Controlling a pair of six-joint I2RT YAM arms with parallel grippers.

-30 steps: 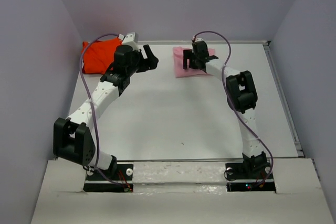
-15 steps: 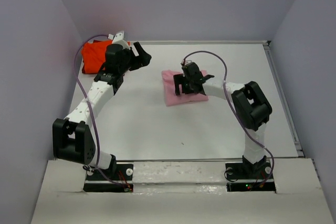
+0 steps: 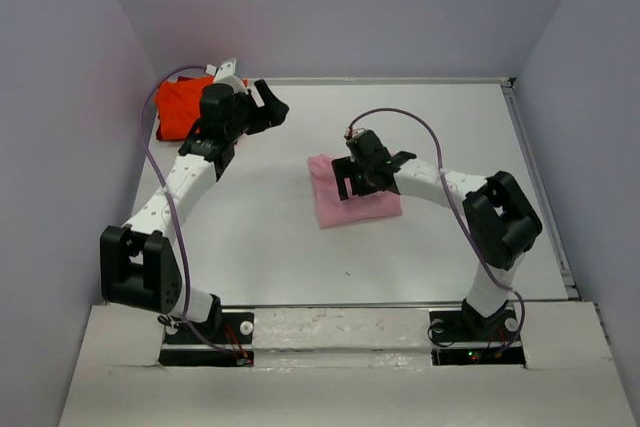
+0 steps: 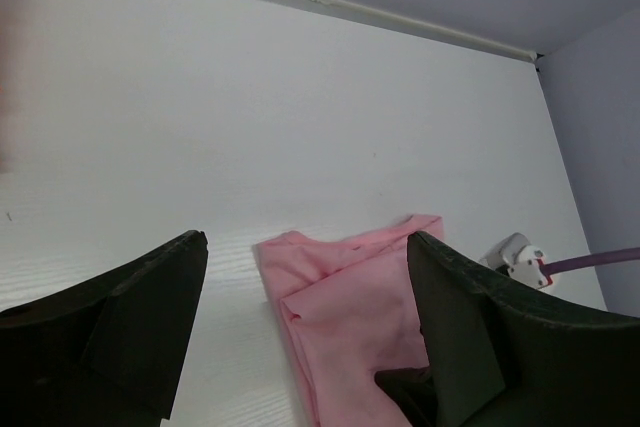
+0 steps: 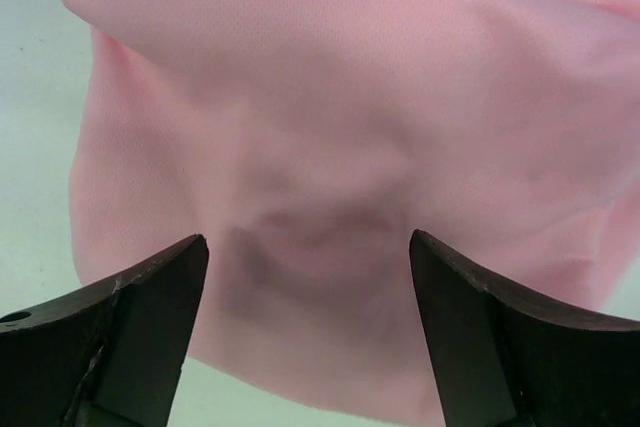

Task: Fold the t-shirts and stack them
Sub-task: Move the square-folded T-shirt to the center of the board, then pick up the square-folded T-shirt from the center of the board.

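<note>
The orange shirt (image 3: 180, 107) lay folded in the far left corner of the table (image 3: 300, 247), against the wall. It was a flat bundle with fairly straight edges rather than a crumpled heap. Part of it was hidden behind the left arm, so no hem or sleeve could be picked out.

Just right of it, the left gripper (image 3: 268, 107) hung above bare table with its jaws spread wide and nothing between them. Its wrist camera looked across the table toward the pink shirt.

The pink shirt (image 3: 345, 209) lay near the middle of the table, well apart from the orange one. It was already folded into a rough rectangle, with a doubled edge showing along its left side in the left wrist view.

The right gripper (image 3: 365, 172) was low over the far part of the pink shirt, jaws wide open and one finger on each side of a shallow pucker in the cloth (image 5: 320, 97). It clamped nothing. Whether the fingertips pressed on the fabric could not be told.

Both shirts looked thin, light and limp. They would probably sag from any grasp and keep no shape, and the layers could slide over one another.

A pinch through all layers at a folded edge or corner seemed the surest hold on the pink one. A grasp in the middle would likely lift only the top layer and undo the fold.

The orange shirt was already folded and would likely need no spreading out.
</note>
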